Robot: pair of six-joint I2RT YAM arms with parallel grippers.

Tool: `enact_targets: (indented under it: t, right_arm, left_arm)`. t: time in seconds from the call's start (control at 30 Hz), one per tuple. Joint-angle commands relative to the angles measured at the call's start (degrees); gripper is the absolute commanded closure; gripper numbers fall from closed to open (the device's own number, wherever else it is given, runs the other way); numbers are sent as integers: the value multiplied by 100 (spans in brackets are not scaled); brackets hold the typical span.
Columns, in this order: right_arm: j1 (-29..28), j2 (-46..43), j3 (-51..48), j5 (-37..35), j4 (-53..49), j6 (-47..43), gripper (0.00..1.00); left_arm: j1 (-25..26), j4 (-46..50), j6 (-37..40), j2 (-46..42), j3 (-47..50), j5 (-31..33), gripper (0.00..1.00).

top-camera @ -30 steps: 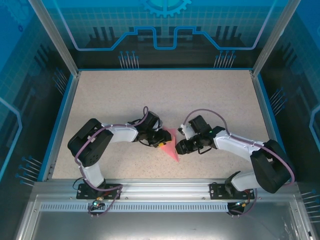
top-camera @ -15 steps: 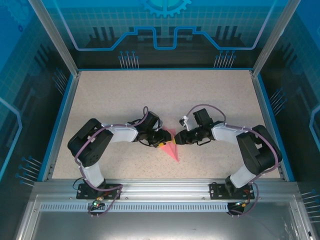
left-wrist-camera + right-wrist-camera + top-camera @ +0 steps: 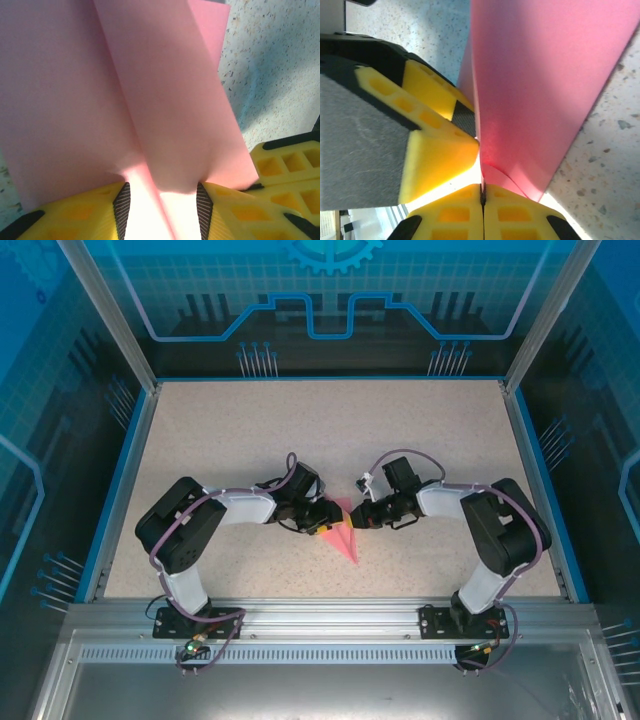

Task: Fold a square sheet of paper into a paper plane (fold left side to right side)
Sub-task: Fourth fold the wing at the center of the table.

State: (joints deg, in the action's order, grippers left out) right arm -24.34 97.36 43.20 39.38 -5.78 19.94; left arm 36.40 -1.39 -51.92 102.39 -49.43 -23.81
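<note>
Right end effector (image 3: pixel 358 523) pinches the paper plane's (image 3: pixel 347 542) edge; left end effector (image 3: pixel 326 520) straddles its raised fold. A hard pull could tear or skew it.

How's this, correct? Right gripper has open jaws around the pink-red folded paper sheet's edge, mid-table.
Not quite: the right gripper is shut, not open, pinching the pink-red folded paper sheet by its edge, mid-table. The right wrist view shows it.
</note>
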Motion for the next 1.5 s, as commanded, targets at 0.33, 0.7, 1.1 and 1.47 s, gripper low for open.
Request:
enact_targets:
  t: [0.33,0.7,1.1,1.47]
  right_arm:
    - [59,379,278,-339,-209,-263,95]
    - [-14,518,356,-585,-374,-333,95]
    - [-176,695,403,-961,-665,-456,95]
    - [-194,701,385,-1177,-843,-491,95]
  left_arm:
    - [25,352,147,-36,-68,153,57]
    - [22,344,155,-66,-38,149,57]
    - [15,504,238,-329,-131,149,57]
    - [-81,913,560,-585,-706,-76,70]
